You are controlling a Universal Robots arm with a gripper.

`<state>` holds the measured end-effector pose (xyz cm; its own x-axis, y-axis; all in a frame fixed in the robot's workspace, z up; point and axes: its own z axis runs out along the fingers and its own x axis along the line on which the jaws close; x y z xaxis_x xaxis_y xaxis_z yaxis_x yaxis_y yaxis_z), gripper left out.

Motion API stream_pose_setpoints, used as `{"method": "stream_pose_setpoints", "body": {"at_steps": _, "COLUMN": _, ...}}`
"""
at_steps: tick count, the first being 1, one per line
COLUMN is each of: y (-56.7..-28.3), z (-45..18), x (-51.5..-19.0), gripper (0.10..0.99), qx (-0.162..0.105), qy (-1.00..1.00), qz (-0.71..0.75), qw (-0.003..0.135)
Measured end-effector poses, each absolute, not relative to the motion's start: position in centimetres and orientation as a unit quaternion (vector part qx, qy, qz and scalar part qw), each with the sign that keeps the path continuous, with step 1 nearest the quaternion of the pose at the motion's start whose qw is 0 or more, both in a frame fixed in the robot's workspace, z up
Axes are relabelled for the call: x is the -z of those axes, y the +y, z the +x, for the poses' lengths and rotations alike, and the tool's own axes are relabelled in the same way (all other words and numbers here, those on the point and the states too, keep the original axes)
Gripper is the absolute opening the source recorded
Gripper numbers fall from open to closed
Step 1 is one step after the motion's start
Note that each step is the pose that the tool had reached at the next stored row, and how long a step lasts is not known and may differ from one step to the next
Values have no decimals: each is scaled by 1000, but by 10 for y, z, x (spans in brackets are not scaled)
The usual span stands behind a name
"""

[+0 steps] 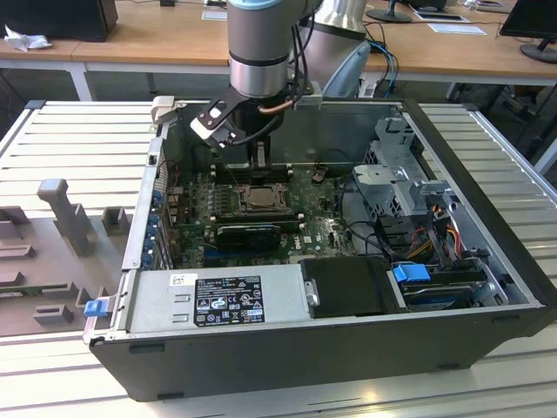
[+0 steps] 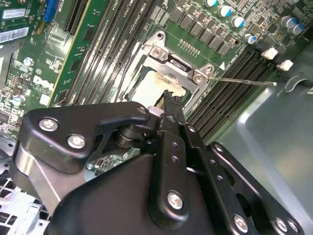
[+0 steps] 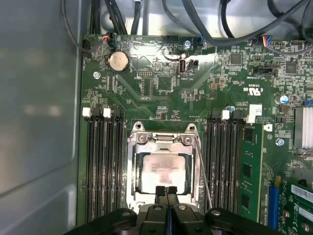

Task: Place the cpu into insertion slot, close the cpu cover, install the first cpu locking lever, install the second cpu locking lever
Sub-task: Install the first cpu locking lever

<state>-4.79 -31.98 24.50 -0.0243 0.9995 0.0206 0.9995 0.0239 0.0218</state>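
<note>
The cpu [image 3: 161,170] lies flat in the insertion slot [image 1: 258,197] of the green motherboard, its pale top showing through the window of the cpu cover [image 3: 164,140], which lies down over it. My gripper [image 3: 166,192] is shut with nothing between its fingers. Its tips sit at the socket's edge, over the cover's frame, and whether they touch it I cannot tell. In the second wrist view the fingertips [image 2: 169,98] hide part of the cpu [image 2: 149,87]. A thin wire lever [image 3: 203,171] runs along one side of the socket and sticks out sideways [image 2: 244,82].
Long black memory slots [image 3: 102,166] flank the socket on both sides. The open computer case [image 1: 261,300] surrounds the board, with a drive cage [image 1: 405,174] and cables at the exterior view's right. A grey fixture block [image 1: 65,213] stands outside on the exterior view's left.
</note>
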Motion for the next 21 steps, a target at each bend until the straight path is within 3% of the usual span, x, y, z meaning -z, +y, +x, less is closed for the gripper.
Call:
{"method": "stream_pose_setpoints", "body": {"at_steps": 9, "y": -320, "z": -48, "x": -281, "gripper": 106, "qx": -15, "qy": 716, "qz": 698, "qw": 0}}
{"method": "stream_pose_setpoints", "body": {"at_steps": 21, "y": -320, "z": -48, "x": -280, "gripper": 106, "qx": -14, "qy": 791, "qz": 612, "qw": -1}}
